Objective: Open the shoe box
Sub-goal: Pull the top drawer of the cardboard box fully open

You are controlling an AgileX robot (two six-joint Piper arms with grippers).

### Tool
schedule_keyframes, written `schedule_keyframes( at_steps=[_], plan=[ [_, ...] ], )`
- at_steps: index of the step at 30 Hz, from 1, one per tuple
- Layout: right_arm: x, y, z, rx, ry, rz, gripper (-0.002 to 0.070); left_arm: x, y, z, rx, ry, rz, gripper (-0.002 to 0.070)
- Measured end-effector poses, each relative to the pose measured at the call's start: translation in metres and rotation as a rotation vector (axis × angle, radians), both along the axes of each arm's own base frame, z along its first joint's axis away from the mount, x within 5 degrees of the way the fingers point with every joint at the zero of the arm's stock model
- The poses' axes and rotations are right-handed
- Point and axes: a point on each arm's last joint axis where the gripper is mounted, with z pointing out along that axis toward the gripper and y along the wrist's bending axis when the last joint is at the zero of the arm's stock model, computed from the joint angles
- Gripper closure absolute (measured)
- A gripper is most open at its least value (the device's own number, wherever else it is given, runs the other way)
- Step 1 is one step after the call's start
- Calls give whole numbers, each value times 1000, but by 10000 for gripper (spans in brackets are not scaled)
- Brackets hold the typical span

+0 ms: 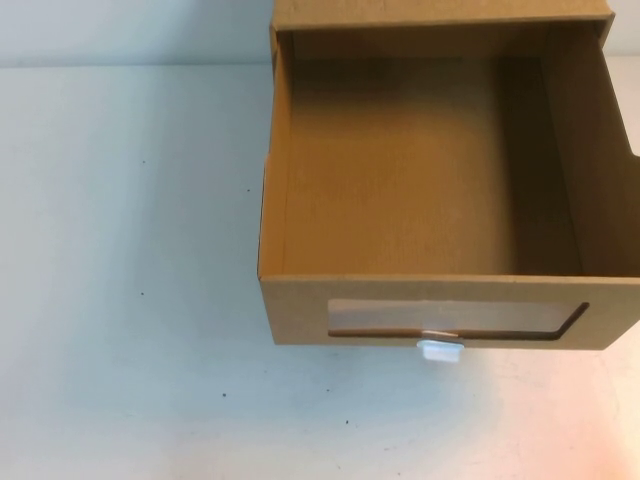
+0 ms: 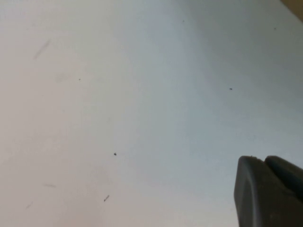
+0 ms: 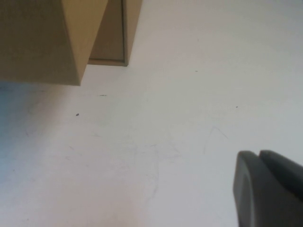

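The brown cardboard shoe box (image 1: 300,310) stands at the right of the table, its drawer pulled out toward me and its inside (image 1: 420,170) bare. The drawer's front has a clear window (image 1: 450,318) with a small white pull tab (image 1: 440,350) below it. The outer sleeve (image 1: 440,12) shows at the back. Neither arm appears in the high view. My left gripper (image 2: 262,160) hangs shut over bare white table, holding nothing. My right gripper (image 3: 259,153) is also shut and empty, a short way off from a corner of the box (image 3: 38,38).
The white table (image 1: 130,250) stretches to the left of the box and in front of it, marked only by a few small dark specks. The box runs past the right edge of the high view.
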Motion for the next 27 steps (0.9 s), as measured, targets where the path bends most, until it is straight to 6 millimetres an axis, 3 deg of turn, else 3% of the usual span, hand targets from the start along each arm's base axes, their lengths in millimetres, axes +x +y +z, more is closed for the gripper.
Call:
schedule_keyframes(
  at_steps=[27],
  plan=[
    [0,0,0,4,0,0,690,0,0,-1,4,10,2,679]
  ],
)
